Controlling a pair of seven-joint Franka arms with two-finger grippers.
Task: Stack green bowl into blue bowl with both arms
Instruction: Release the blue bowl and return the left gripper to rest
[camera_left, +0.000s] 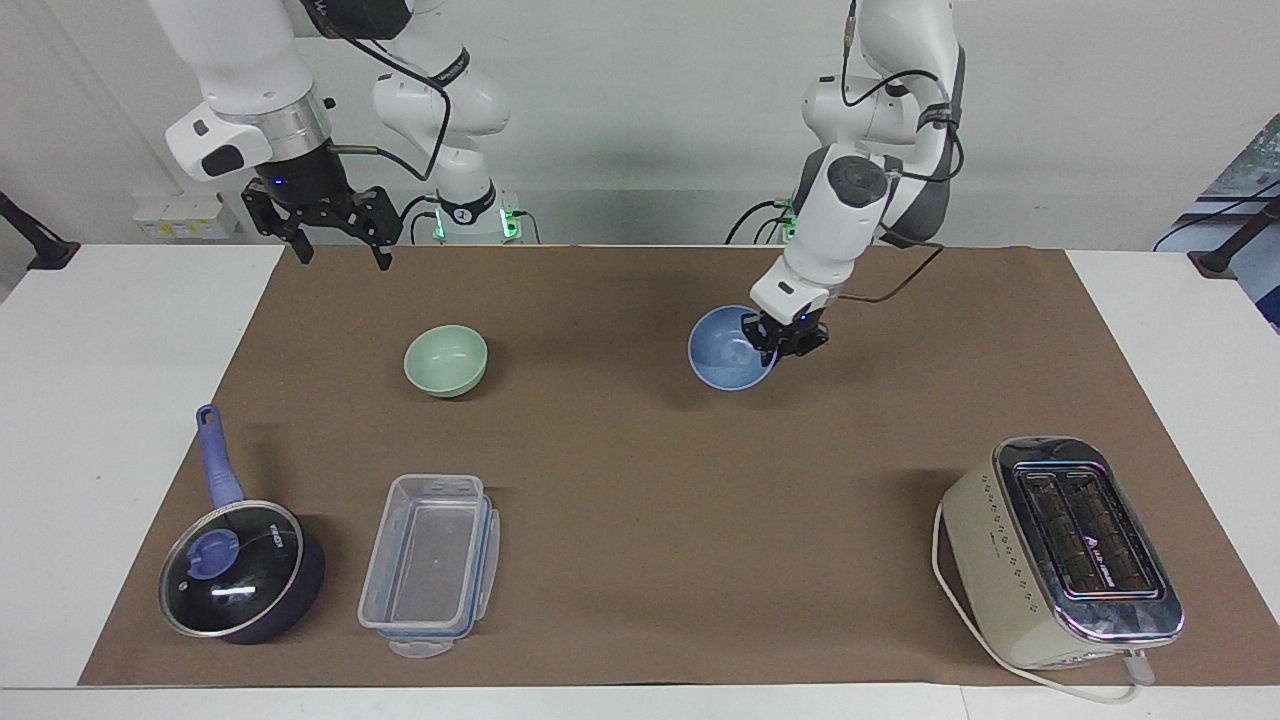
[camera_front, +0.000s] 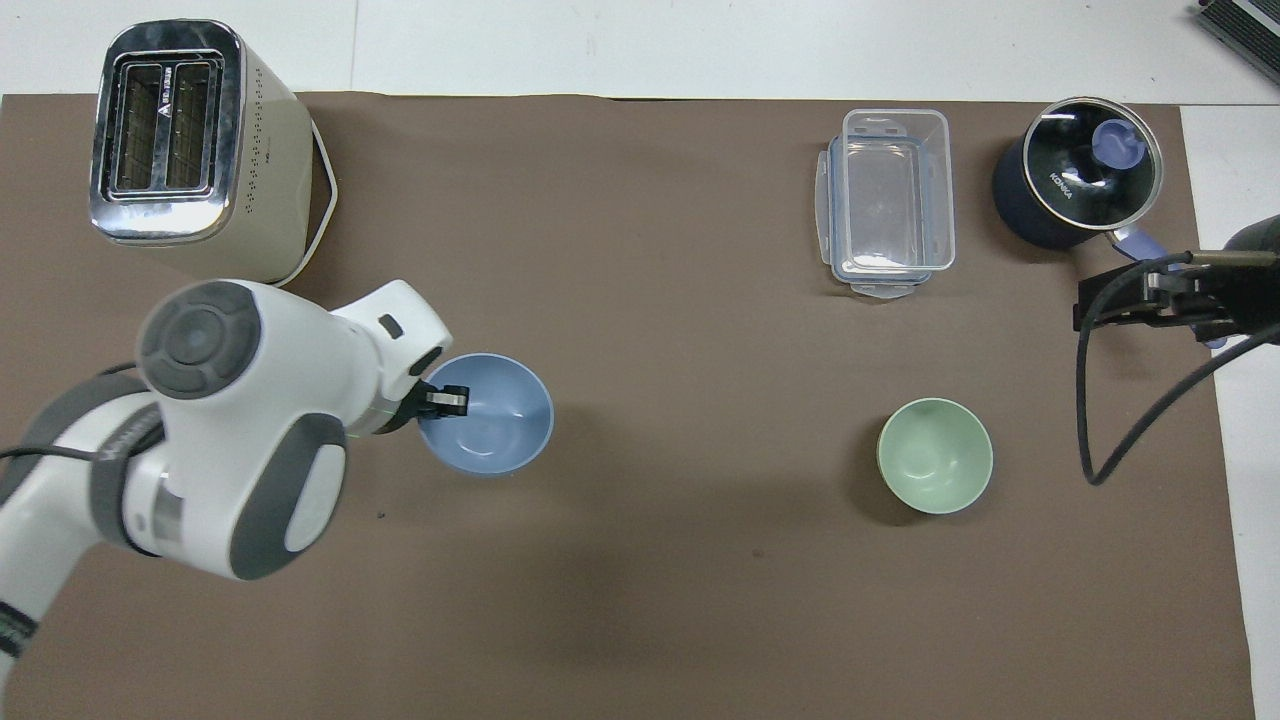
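While the left gripper (camera_left: 772, 337) clamps the blue bowl's (camera_left: 728, 350) rim mid-table, just above the mat, nothing is stacked yet. Green bowl (camera_left: 446, 360) sits untouched toward the right arm's end — right gripper (camera_left: 341, 240) waits above, fingers apart.

A white table (camera_left: 120, 400) is covered by a brown mat (camera_left: 640, 480), on which the green bowl (camera_left: 446, 360), a toaster (camera_left: 1065, 550), a clear container (camera_left: 430, 565) and a lidded saucepan (camera_left: 240, 570) are set.

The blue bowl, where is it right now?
The blue bowl is held by its rim in the left gripper, near the middle of the brown mat, well apart from the green bowl.
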